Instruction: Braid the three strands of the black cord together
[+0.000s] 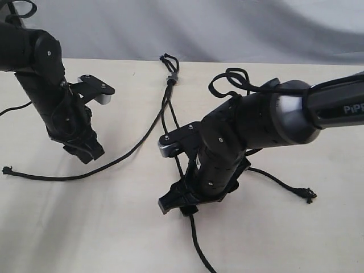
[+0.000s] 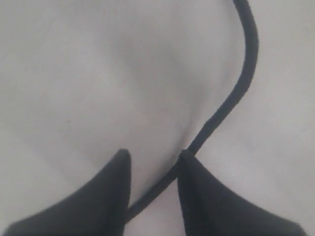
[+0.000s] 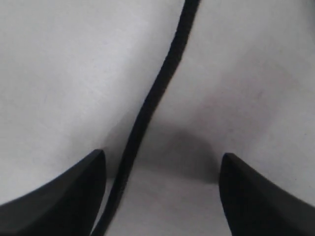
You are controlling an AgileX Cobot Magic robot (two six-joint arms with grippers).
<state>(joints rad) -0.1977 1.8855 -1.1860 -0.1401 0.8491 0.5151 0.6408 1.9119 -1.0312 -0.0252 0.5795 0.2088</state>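
Observation:
The black cord's knot [image 1: 169, 68] lies at the far middle of the table, and the three strands fan out from it. One strand [image 1: 122, 156] curves left to a frayed tip [image 1: 7, 170]. It passes slack below the parted fingers of my left gripper [image 2: 152, 155]. In the exterior view that left gripper [image 1: 86, 152] is low over the table. The middle strand [image 3: 147, 105] runs between the wide-apart jaws of my right gripper [image 3: 162, 157], close to one finger. My right gripper [image 1: 181, 206] hides part of it. The third strand [image 1: 281, 185] ends at the right.
The pale wooden table [image 1: 296, 239] meets a grey backdrop along its far edge. Thicker looped arm cables [image 1: 230, 79] ride on the right arm. Another arm cable [image 1: 14, 108] trails off the left edge.

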